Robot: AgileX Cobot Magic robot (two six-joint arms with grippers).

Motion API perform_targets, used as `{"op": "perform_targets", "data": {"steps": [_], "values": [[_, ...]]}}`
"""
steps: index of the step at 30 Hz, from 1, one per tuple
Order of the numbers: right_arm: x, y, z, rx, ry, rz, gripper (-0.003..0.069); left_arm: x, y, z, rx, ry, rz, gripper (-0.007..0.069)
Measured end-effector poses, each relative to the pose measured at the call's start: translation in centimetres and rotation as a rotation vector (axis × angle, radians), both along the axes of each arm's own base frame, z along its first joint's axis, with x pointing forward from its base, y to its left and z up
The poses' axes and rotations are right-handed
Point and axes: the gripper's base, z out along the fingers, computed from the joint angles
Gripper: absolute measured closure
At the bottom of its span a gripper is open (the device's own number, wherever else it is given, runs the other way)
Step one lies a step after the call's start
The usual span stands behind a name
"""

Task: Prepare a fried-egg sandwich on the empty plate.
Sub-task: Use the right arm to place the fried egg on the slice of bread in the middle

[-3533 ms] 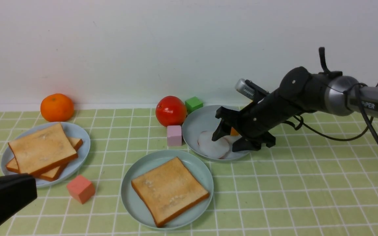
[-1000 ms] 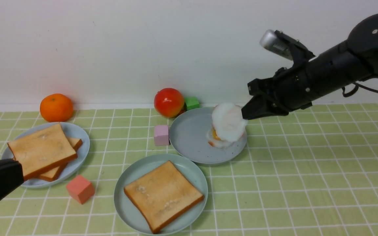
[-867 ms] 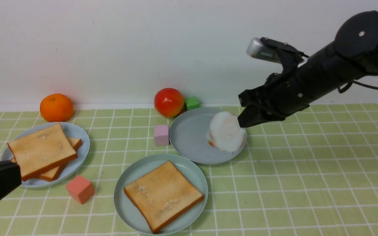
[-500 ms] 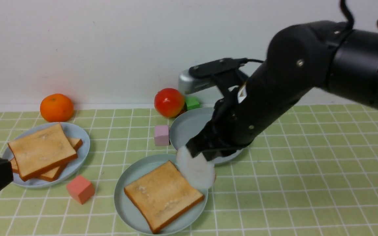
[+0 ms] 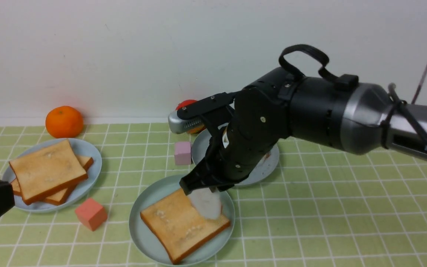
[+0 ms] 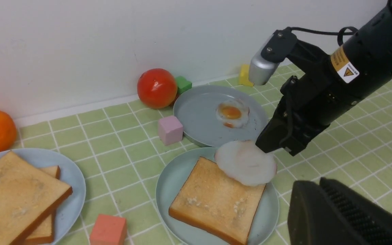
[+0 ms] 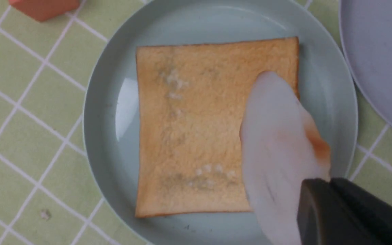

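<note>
Yellow warning-triangle label [image 6: 347,68] on right arm [image 6: 373,47]; its lettering unreadable.

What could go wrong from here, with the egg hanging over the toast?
1. The right hand pinches the fried egg by one edge, and it dangles over the right side of the toast, not its middle. Released here, it may land partly on the teal plate.
2. Only the egg's white face shows. It could settle yolk-down or folded.
</note>
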Motion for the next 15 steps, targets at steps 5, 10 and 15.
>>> {"op": "perform_targets", "data": {"steps": [5,10,15], "values": [[0.8,0.4,-0.5,-0.023,-0.02,-0.009,0.0635,0.0,0.0,0.0,0.002,0.002,0.001,0.0585],[1.3,0.7,-1.8,-0.045,-0.004,-0.009,0.0635,0.0,0.0,0.0,0.002,0.003,0.001,0.0585],[1.3,0.8,-2.2,-0.05,0.002,-0.009,0.0635,0.0,0.1,-0.1,0.009,0.012,0.004,0.0585]]}}
